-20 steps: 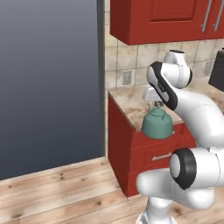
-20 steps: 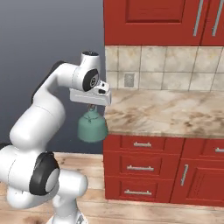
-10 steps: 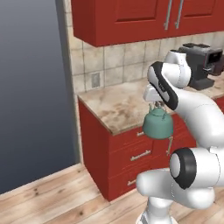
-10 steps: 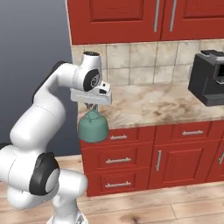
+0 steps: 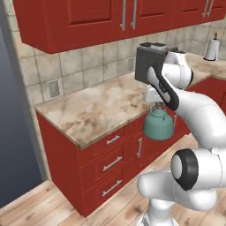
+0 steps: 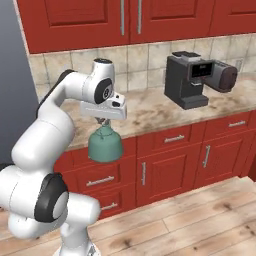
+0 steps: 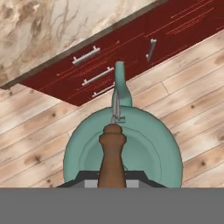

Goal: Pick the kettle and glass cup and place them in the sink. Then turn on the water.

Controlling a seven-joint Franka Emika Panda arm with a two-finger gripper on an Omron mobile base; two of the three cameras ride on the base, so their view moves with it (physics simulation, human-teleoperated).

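Currently, your entry reads as follows.

Change of view: across the last second the whole scene slides in both base views. The grey wall that took up the left of the left base view has shrunk to a strip at the left edge, and a black coffee machine [image 6: 192, 80] has come into the upper right of the right base view. That is the base driving along the counter [image 5: 95, 110]; nothing on the counter has moved by itself. The kettle [image 5: 158, 125] keeps its place under the hand throughout, so you are in the carrying leg, with the sink still to be reached.

Pincer: the gripper [image 6: 103, 121] sits just left of centre in the right base view and right of centre in the left base view. Its jaws stand narrow, clamped on the kettle's dark arched handle.

Kettle, teal-green: hangs straight below the gripper, touching it only at the handle. In the right base view it sits left of centre [image 6: 105, 145], in front of the red drawer fronts [image 6: 170, 140] and below the counter edge, clear of the worktop. In the hand view it occupies the lower middle [image 7: 148, 148], the brown handle [image 7: 112, 153] rising from the bottom edge, spout pointing toward the top of the frame, wooden floor [image 7: 39, 140] beneath it.

Remaining, by my judgement: kettle to the sink, then the glass cup, then the water.
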